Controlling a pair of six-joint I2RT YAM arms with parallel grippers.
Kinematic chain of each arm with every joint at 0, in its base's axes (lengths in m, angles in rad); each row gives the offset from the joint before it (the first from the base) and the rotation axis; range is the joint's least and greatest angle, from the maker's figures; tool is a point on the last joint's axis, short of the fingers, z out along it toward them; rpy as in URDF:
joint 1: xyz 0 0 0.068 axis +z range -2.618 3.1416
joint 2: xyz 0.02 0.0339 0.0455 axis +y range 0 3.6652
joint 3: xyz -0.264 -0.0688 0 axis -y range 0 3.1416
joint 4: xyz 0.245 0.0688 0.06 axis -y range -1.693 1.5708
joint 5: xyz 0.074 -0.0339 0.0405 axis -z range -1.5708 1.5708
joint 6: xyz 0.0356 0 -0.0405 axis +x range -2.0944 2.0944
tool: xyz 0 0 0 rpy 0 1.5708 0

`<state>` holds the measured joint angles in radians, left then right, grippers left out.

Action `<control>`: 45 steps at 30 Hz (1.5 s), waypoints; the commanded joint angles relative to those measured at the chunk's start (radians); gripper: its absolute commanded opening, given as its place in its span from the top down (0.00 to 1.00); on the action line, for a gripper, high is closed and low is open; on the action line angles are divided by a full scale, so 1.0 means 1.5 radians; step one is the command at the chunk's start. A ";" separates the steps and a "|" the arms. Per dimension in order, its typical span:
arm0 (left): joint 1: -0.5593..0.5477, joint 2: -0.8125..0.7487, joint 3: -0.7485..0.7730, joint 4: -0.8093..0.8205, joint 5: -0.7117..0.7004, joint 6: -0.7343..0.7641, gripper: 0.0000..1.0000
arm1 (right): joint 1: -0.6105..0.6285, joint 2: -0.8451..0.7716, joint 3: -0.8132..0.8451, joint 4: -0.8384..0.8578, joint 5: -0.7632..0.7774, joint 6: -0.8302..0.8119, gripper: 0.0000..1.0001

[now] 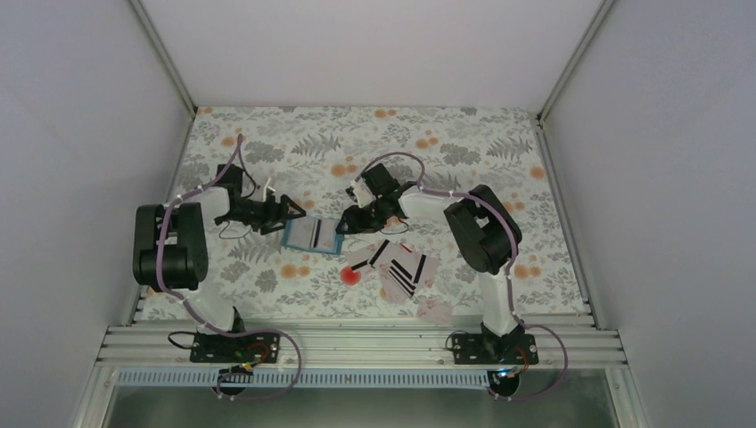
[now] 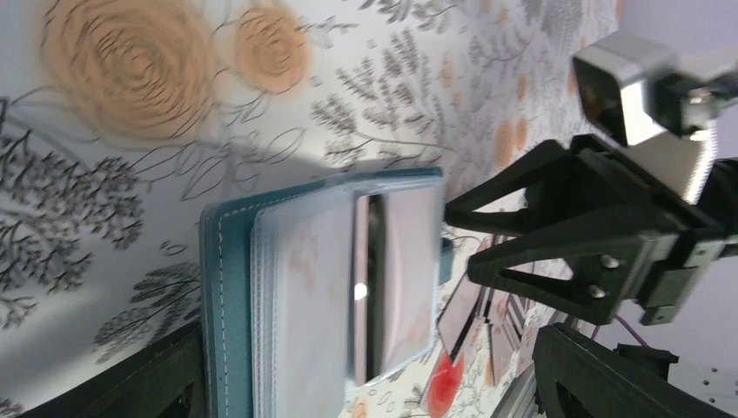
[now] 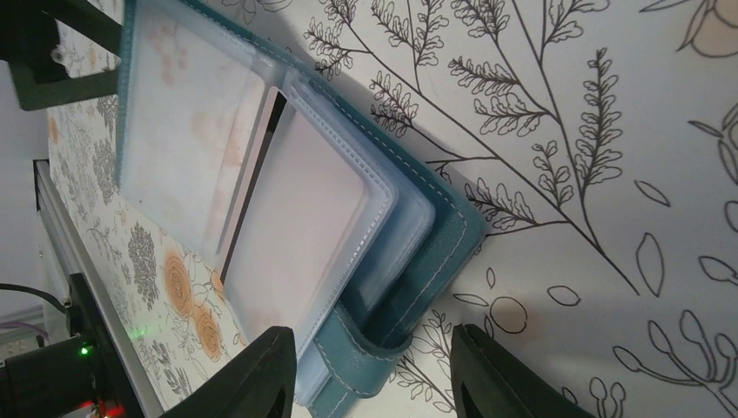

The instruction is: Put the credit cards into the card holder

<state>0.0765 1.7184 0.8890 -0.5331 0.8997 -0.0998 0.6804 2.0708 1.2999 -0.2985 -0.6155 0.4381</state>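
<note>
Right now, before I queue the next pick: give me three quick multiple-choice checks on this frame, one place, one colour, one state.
1. In the top view, where do the loose cards lie relative to the card holder?
A. To its right, nearer the arm bases
B. To its left
C. Beyond it, at the far edge

2. What colour is the holder's cover?
A. Red
B. Black
C. Blue

3. What state is the holder in?
A. Shut, tab fastened
B. Lying open on the table, a striped card in a clear sleeve
C. Lifted off the table

Answers:
1 A, the pale pile sits right of and below the holder in the top view.
2 C, both wrist views show a stitched blue cover.
3 B, the sleeves are fanned open and the tab hangs loose.
</note>
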 commanded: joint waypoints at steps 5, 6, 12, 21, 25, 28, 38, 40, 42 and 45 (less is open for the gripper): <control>-0.036 -0.045 0.046 -0.024 0.052 -0.008 0.10 | 0.008 0.027 -0.005 0.005 0.016 0.007 0.54; -0.045 -0.045 0.050 -0.022 0.058 -0.010 0.10 | 0.008 0.027 -0.005 0.006 0.016 0.008 0.54; -0.111 -0.048 0.063 -0.005 0.052 -0.042 0.10 | 0.008 0.027 -0.003 0.012 0.016 0.014 0.55; -0.185 -0.046 0.026 0.047 0.033 -0.087 0.09 | 0.001 0.010 -0.015 0.003 0.050 0.010 0.55; -0.198 -0.037 0.013 0.064 0.030 -0.092 0.10 | -0.023 -0.029 -0.049 -0.006 0.084 -0.001 0.55; -0.205 -0.028 0.010 0.073 0.026 -0.092 0.11 | -0.043 -0.065 -0.067 -0.022 0.109 -0.017 0.55; -0.237 0.031 0.023 0.090 -0.023 -0.091 0.16 | -0.082 -0.208 -0.133 -0.072 0.189 -0.057 0.55; -0.246 0.030 0.030 0.089 -0.041 -0.097 0.17 | -0.083 -0.240 -0.145 -0.070 0.200 -0.059 0.55; -0.248 0.013 0.043 0.085 -0.060 -0.104 0.17 | -0.084 -0.265 -0.152 -0.068 0.218 -0.060 0.55; -0.248 -0.022 0.079 0.049 -0.106 -0.095 0.17 | -0.084 -0.336 -0.156 -0.065 0.254 -0.063 0.55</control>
<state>-0.2897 1.7409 0.9432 -0.4202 0.8486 -0.2485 0.5591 1.6798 1.0760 -0.3973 -0.3222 0.3683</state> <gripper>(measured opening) 0.832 0.448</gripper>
